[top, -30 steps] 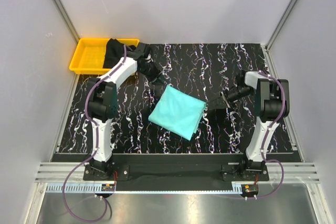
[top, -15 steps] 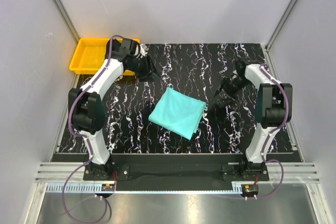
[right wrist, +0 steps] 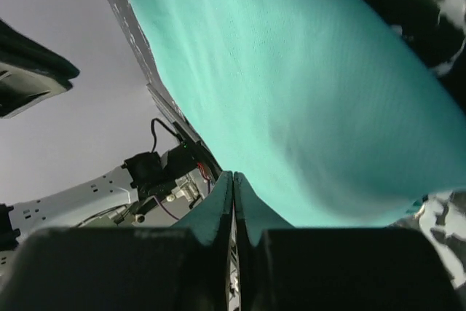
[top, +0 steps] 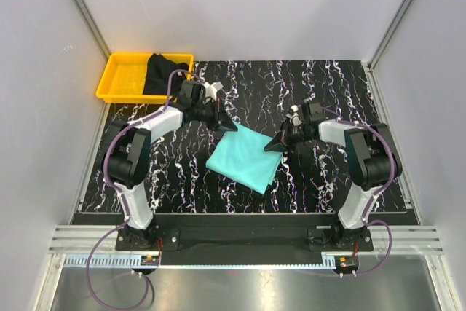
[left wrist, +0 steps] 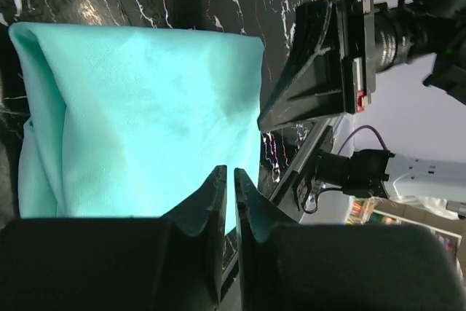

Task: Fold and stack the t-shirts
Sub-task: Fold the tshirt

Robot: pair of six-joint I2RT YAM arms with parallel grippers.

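The left tool [left wrist: 230, 174] holds its fingers almost together, tips over one corner of the folded teal t-shirt [left wrist: 145, 100]. The right tool [right wrist: 233, 178], fingers together, meets another corner. Whether either pinches cloth is unclear. The shirt lies flat on the tabletop [top: 328, 172] ahead of both. Well behind the left tool, the black t-shirt [top: 162, 72] lies in the yellow tray [top: 120, 81].

- turquoise-teal t-shirt [top: 246, 156]: plain, uniform
- black t-shirt [top: 162, 72]: plain
- tray [top: 120, 81]: solid yellow
- table top [top: 349, 85]: black with white marbled veining
- arm links [top: 140, 198]: white

Left claw [top: 231, 126], right claw [top: 273, 145] flank first shirt [top: 245, 156]; tray [top: 122, 79] holds second shirt [top: 162, 72]
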